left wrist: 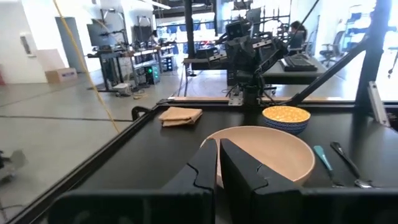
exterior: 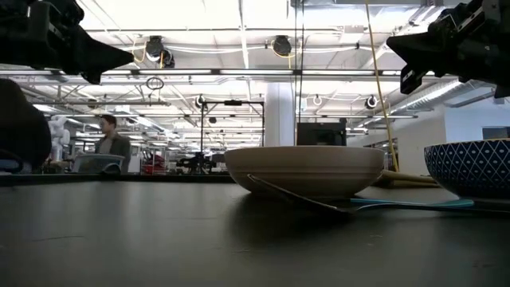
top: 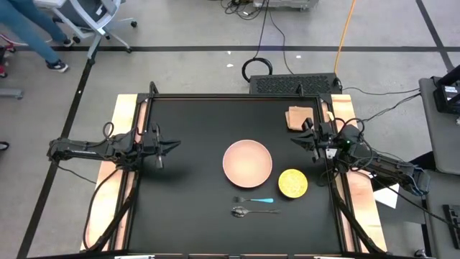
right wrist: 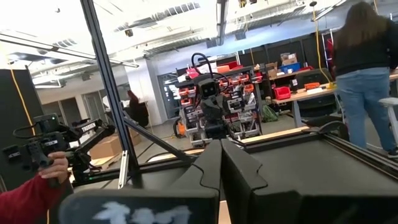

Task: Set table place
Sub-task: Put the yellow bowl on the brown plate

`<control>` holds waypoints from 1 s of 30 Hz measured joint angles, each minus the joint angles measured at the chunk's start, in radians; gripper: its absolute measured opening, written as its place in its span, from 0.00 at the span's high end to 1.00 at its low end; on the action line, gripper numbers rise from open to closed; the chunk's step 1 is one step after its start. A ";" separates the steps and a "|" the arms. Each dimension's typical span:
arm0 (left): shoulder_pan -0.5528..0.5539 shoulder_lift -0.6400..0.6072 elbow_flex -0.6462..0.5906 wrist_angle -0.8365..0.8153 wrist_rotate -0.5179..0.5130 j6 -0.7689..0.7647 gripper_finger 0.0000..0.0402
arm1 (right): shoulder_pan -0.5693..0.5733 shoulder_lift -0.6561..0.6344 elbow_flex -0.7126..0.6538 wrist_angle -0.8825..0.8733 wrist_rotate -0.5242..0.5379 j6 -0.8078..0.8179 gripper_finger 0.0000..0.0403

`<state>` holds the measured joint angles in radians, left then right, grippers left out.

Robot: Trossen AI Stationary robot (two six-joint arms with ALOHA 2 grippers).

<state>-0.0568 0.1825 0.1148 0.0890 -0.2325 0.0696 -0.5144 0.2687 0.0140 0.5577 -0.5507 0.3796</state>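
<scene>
A pink plate (top: 247, 162) rests on the black table (top: 194, 216) near the middle. A blue-patterned bowl with a yellow inside (top: 292, 183) stands to its right. A fork with a blue handle (top: 255, 200) and a spoon (top: 248, 211) lie near the plate's near side. A folded tan napkin (top: 300, 117) lies at the far right. My left gripper (top: 175, 146) hovers shut over the table's left side. My right gripper (top: 295, 139) hovers shut near the right edge, between the napkin and the bowl. In the left wrist view the plate (left wrist: 261, 149), the bowl (left wrist: 286, 116) and the napkin (left wrist: 181, 116) show ahead.
Light wooden boards (top: 118, 137) run along the table's left and right sides. A person (right wrist: 364, 68) stands beyond the table in the right wrist view; a hand in a red sleeve (right wrist: 37, 180) holds a device there. Bare black tabletop lies left of the plate.
</scene>
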 joint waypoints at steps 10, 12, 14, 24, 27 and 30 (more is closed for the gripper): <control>0.000 0.001 0.000 0.055 0.003 0.052 0.94 | 0.000 0.000 0.000 -0.005 0.000 -0.112 1.00; 0.000 0.000 0.000 0.110 0.001 0.072 0.94 | 0.000 0.001 0.000 -0.007 0.000 -0.140 1.00; 0.000 0.000 0.000 0.182 0.005 0.086 0.94 | 0.000 0.001 0.001 0.015 0.003 -0.159 1.00; 0.000 0.017 0.058 0.274 0.027 0.101 0.94 | 0.000 0.040 0.092 -0.141 0.000 -0.119 0.85; 0.001 0.037 0.094 0.242 0.023 0.127 0.94 | 0.000 0.063 0.177 -0.270 0.002 -0.131 0.78; 0.007 0.071 0.122 0.203 0.008 0.141 0.94 | 0.003 0.095 0.257 -0.411 0.003 -0.140 0.72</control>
<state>-0.0494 0.2538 0.2370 0.2917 -0.2241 0.2103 -0.5112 0.3640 0.2711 0.1466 -0.5480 0.2396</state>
